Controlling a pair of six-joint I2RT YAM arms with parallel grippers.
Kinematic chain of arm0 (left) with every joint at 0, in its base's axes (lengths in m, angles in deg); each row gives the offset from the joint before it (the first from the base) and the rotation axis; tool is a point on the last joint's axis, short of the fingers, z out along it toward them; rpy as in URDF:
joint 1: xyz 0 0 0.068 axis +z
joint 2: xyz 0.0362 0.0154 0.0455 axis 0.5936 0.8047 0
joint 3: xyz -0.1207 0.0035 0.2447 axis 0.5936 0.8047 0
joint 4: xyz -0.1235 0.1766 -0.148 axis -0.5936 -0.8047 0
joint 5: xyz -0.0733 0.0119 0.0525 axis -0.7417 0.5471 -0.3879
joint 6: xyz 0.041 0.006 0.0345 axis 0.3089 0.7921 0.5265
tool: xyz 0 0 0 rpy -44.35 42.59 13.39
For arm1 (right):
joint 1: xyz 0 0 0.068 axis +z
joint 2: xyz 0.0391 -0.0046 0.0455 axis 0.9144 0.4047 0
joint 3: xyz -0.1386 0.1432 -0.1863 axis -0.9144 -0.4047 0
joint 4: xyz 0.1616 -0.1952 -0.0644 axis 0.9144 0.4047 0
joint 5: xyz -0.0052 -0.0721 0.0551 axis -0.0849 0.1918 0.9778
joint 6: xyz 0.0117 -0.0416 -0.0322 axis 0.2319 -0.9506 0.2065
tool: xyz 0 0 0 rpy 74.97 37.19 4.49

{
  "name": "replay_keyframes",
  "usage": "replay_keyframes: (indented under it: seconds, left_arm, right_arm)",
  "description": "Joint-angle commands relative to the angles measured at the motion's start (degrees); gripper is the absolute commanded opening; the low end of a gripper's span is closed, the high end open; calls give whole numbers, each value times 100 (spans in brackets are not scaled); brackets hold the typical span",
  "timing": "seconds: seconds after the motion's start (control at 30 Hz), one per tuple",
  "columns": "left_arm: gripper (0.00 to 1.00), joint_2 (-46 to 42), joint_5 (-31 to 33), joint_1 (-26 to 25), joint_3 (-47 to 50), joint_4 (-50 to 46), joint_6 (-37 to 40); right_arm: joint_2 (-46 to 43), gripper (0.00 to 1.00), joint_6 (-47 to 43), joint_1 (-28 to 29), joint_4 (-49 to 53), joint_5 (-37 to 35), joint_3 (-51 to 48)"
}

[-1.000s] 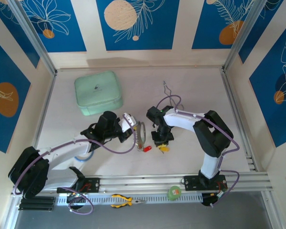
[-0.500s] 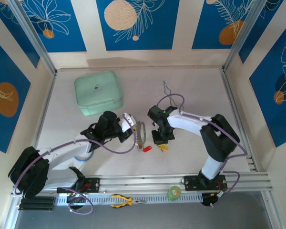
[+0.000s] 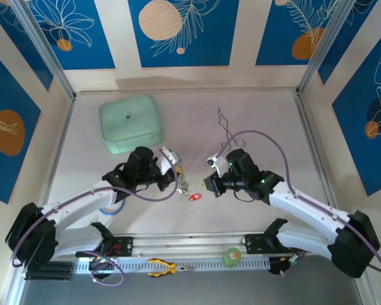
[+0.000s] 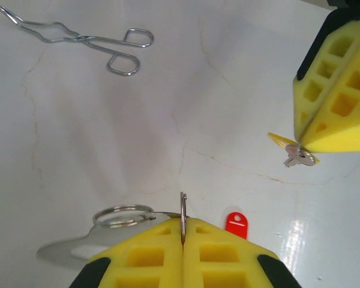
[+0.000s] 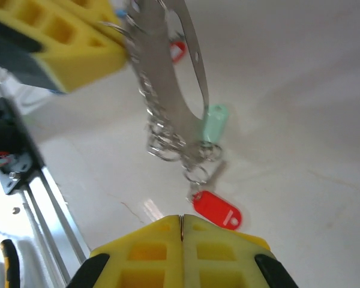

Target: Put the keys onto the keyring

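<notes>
Left gripper (image 4: 183, 223) clamped on the edge of the upright keyring (image 5: 168, 78). Right gripper (image 4: 309, 141), near it, pinches 1 yellow-tagged key (image 4: 299, 157). Red tag (image 5: 216, 210) below the keyring's small rings.

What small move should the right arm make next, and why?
Probably ease the right gripper leftward, toward the keyring. It is shut on the yellow-tagged key, the left gripper grips the keyring, and a gap separates key and ring.
</notes>
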Motion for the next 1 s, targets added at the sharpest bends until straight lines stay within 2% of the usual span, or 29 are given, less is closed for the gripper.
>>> replay_keyframes:
  seconds: [0.0,0.03,0.1,0.2,0.3,0.37,0.7,0.87,0.97]
  left_arm:
    - [0,-79,-552,-75,-200,-163,-196]
    - [0,-63,-623,-78,-216,-168,-198]
    - [0,-32,-648,-74,-235,-169,-189]
    - [0,-18,-466,-76,-245,-186,-93]
    - [0,35,-339,-73,-240,-177,2]
    - [0,58,-296,-77,-223,-137,59]
    - [0,263,-264,-79,-157,258,343]
    - [0,282,-229,-81,-96,353,403]
    - [0,273,-214,-79,-52,382,426]
  right_arm:
    - [-378,0,-310,-50,-916,514,-266]
    - [-403,0,-292,-52,-859,458,-270]
    - [-257,0,-20,-50,-319,-158,-82]
    - [547,0,546,-168,1250,-1160,700]
    - [1788,0,982,-331,2749,-1461,1570]
    - [2389,0,1121,-340,3179,-1407,1876]
    - [3857,0,1202,-344,3475,-1173,2541]
    - [4150,0,1228,-347,3426,-1120,2625]
    - [4253,6,1228,-364,3450,-1105,2643]
